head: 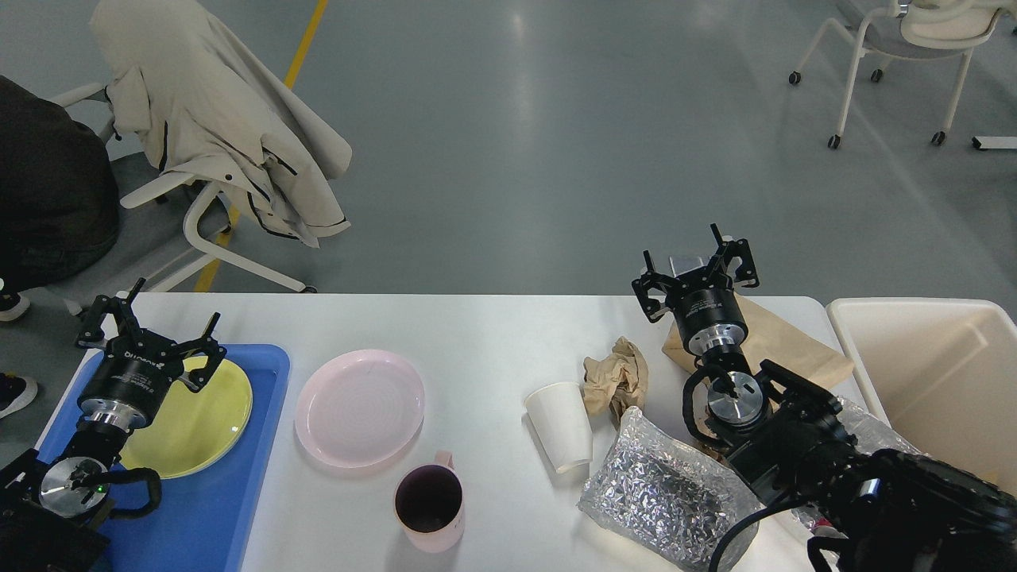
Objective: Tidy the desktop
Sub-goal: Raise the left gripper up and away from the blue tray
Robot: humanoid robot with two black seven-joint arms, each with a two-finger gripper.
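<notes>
Two plates are lying on the counter (477,334): one yellow plate (199,421) in the blue tray (206,508), one pink plate (359,407) just right of it.

Two cups are sitting near the middle: one pink mug (433,508), upright; one white paper cup (561,425).

One tray, at far left.

One crumpled brown paper wad (616,377); one flat brown paper bag (786,349) lying right of it.

One silver foil pouch (663,496) is resting at the near edge.

One cream bin (922,373) is standing at right.

Two chairs are showing beyond the counter: one at left (206,230) carrying one beige coat (214,119), one at far right (898,40).
</notes>
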